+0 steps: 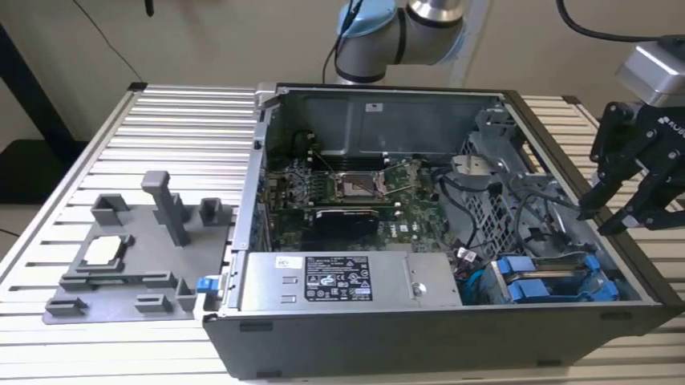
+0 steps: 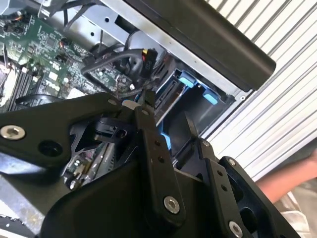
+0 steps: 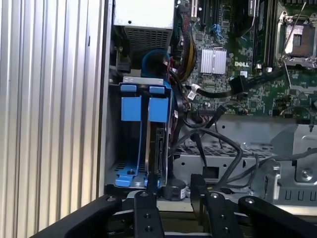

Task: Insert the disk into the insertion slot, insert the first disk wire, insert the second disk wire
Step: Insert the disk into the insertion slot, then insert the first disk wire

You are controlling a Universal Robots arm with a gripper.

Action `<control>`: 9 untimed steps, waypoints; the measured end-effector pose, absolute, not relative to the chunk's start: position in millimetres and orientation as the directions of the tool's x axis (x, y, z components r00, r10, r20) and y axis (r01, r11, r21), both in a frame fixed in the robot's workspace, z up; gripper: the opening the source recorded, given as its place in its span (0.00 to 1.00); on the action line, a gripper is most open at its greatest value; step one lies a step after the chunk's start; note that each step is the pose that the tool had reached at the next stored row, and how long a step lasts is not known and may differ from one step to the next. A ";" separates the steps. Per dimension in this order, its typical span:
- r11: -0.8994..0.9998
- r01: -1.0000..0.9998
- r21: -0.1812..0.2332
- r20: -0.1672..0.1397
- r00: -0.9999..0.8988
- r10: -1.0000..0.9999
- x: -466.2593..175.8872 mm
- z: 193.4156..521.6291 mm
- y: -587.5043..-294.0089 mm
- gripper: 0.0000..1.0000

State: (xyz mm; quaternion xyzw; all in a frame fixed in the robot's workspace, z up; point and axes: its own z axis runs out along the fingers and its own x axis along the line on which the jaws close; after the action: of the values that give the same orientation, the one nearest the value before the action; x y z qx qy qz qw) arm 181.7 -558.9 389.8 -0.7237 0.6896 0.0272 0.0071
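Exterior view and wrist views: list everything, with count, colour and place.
table: one, silver slatted, under everything.
fixture plate: one, grey, exterior view's left.
computer case: one, dark grey, open, mid-table.
motherboard: one, green, inside the case.
power-supply box: one, grey, along the case's near wall.
blue carriers: two, side by side in the case's corner.
cables: several, black, beside the carriers.
person's arm: one, beside the table.
robot arm: one, silver and light blue, behind the case.
gripper: one, black, open, empty, over the case's edge.

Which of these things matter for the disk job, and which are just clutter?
Job: blue-framed hard drive, in the grey sheet-metal drive bay; loose black cables; black gripper, jaws open.
Lying about: grey plastic fixture plate; grey labelled power-supply box; green motherboard.
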 end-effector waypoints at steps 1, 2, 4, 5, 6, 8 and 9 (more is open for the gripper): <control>-0.049 -0.998 0.027 -0.049 0.048 -0.998 182.8 388.7 -556.9 0.40; -0.051 -0.998 0.027 -0.049 0.049 -0.998 183.2 387.3 -555.6 0.40; -0.058 -0.998 0.027 -0.050 0.057 -0.997 184.1 385.3 -554.4 0.40; -0.062 -0.998 0.027 -0.050 0.060 -0.997 184.8 384.6 -553.9 0.40; -0.065 -0.998 0.027 -0.050 0.064 -0.997 185.5 384.0 -553.3 0.40; -0.072 -0.997 0.027 -0.050 0.071 -0.996 186.6 382.5 -552.4 0.40; -0.077 -0.997 0.027 -0.050 0.076 -0.996 187.2 381.8 -552.1 0.40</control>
State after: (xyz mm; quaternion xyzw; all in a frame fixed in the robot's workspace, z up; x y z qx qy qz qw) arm 187.2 -552.1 381.8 -0.7333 0.6793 0.0277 0.0071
